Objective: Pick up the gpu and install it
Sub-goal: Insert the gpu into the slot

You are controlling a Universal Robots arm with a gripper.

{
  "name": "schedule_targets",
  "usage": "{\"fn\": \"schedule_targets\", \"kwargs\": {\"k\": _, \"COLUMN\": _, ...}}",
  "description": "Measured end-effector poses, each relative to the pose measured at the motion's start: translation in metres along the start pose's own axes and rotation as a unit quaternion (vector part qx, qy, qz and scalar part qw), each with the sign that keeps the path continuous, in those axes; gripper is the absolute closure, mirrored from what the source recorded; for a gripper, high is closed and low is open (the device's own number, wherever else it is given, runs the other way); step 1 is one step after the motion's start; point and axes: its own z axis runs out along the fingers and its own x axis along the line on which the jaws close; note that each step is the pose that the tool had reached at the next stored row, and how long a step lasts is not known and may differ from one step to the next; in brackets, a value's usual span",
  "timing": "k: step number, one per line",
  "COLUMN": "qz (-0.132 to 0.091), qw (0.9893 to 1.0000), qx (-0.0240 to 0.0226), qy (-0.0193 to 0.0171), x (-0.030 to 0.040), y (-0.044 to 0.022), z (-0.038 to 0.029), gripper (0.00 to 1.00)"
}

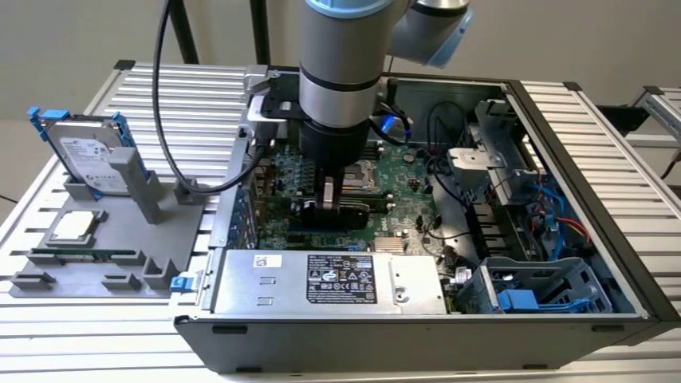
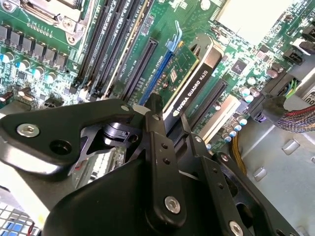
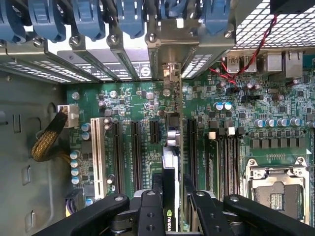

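The gpu (image 1: 336, 217) stands on edge over the motherboard (image 1: 410, 171) inside the open computer case, under the arm. In the second wrist view the gpu (image 2: 189, 81) shows its green card and black cooler, lying along a long expansion slot (image 2: 142, 64). In the first wrist view the gpu (image 3: 171, 162) runs edge-on toward the rear slot brackets, its silver bracket (image 3: 170, 73) at the case wall. My gripper (image 1: 330, 195) (image 2: 171, 118) (image 3: 172, 186) is shut on the card's upper edge, one black finger on each face.
At the exterior view's left a grey fixture (image 1: 127, 271) holds a hard drive in a blue frame (image 1: 91, 152), a CPU chip (image 1: 72, 227) and a memory stick (image 1: 85, 255). Around the card sit the power supply (image 1: 330, 279), the CPU socket (image 3: 275, 191) and blue latches (image 3: 88, 19).
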Motion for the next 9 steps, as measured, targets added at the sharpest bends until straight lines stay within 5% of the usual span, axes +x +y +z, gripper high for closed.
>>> {"fn": "schedule_targets", "kwargs": {"k": 9, "qz": -0.002, "qw": 1.0, "qx": 0.0, "qy": 0.0003, "x": 0.0002, "y": -0.001, "z": -0.0001, "gripper": 1.0}}
